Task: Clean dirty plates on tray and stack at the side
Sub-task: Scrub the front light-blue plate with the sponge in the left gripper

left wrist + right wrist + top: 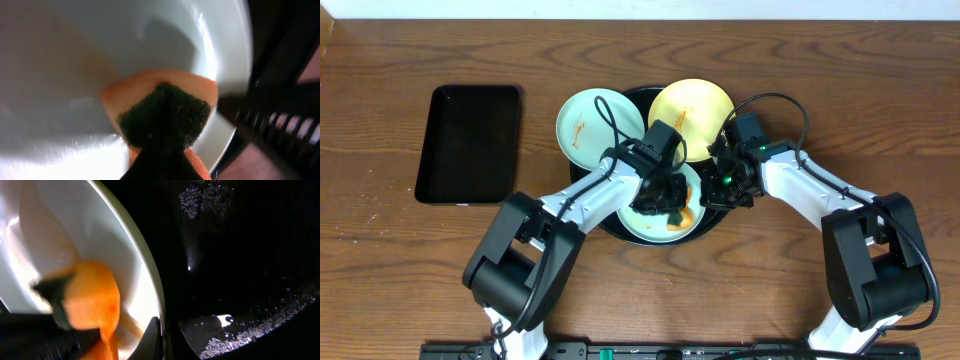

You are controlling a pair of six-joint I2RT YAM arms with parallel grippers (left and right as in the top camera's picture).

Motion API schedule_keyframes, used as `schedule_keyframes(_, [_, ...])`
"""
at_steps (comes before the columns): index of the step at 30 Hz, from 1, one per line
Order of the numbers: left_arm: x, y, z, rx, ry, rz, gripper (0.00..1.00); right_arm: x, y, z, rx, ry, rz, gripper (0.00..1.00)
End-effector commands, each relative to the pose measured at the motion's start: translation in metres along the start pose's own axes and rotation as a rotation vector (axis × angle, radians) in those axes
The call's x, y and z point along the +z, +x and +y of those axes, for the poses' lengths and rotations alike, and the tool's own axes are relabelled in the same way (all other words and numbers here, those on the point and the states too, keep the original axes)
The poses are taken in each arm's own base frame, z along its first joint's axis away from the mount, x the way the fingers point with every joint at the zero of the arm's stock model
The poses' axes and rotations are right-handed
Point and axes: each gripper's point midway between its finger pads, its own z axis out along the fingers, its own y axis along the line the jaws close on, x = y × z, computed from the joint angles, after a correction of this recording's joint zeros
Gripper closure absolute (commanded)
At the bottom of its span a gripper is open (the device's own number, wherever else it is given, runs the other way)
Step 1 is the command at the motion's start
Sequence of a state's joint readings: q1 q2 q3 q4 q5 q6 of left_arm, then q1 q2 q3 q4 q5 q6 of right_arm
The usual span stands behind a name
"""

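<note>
Three plates (690, 112) sit on the tray (638, 93). Your left gripper (658, 192) is clenched on a sponge (165, 116). The sponge presses down on the near plate (670, 230), right under the fingers. Your right gripper (725, 186) sits at that plate's right rim, and you cannot tell if it pinches. The left arm is nearer the plate's middle. No writing shows.

1 rectangular black tray (469, 144) lies on the wooden table (380, 280); 1 orange sponge (165, 115), green-faced.
</note>
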State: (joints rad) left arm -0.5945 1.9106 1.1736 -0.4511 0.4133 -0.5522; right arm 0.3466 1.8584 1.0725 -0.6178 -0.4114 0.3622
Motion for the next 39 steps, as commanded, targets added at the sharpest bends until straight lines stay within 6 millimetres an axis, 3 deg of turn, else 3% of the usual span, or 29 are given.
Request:
schedule_keyframes(1, [-0.003, -0.029, 0.038, -0.029, -0.146, -0.125, 0.92, 0.0, 0.002, -0.002, -0.013, 0.002, 0.015, 0.99])
schedule_keyframes(5, [-0.017, -0.051, 0.074, -0.072, -0.255, -0.205, 0.93, 0.0, 0.003, -0.003, -0.012, 0.003, 0.018, 0.99])
schedule_keyframes(8, [-0.024, -0.048, 0.091, -0.135, -0.249, -0.162, 0.92, 0.0, 0.003, -0.003, -0.012, 0.003, 0.018, 0.99])
schedule_keyframes(15, [-0.022, 0.014, 0.073, -0.209, -0.137, 0.121, 0.93, 0.0, 0.003, -0.002, -0.013, 0.003, 0.019, 0.99])
schedule_keyframes(21, [-0.008, 0.029, 0.026, -0.124, -0.023, 0.163, 0.93, 0.0, 0.003, -0.002, -0.013, 0.003, 0.018, 0.99])
schedule_keyframes(24, [-0.002, 0.021, 0.012, -0.058, -0.012, 0.105, 0.93, 0.0, 0.003, -0.002, -0.013, 0.003, 0.019, 0.99])
schedule_keyframes(27, [-0.002, 0.001, 0.017, -0.042, -0.034, 0.017, 0.93, 0.0, 0.003, -0.002, -0.013, 0.002, 0.019, 0.99])
schedule_keyframes(33, [-0.023, -0.049, 0.078, -0.133, -0.188, -0.159, 0.92, 0.0, 0.003, -0.002, -0.013, 0.003, 0.019, 0.99])
schedule_keyframes(39, [-0.058, -0.062, 0.115, -0.177, -0.221, -0.148, 0.93, 0.0, 0.004, -0.002, -0.012, 0.004, 0.021, 0.99])
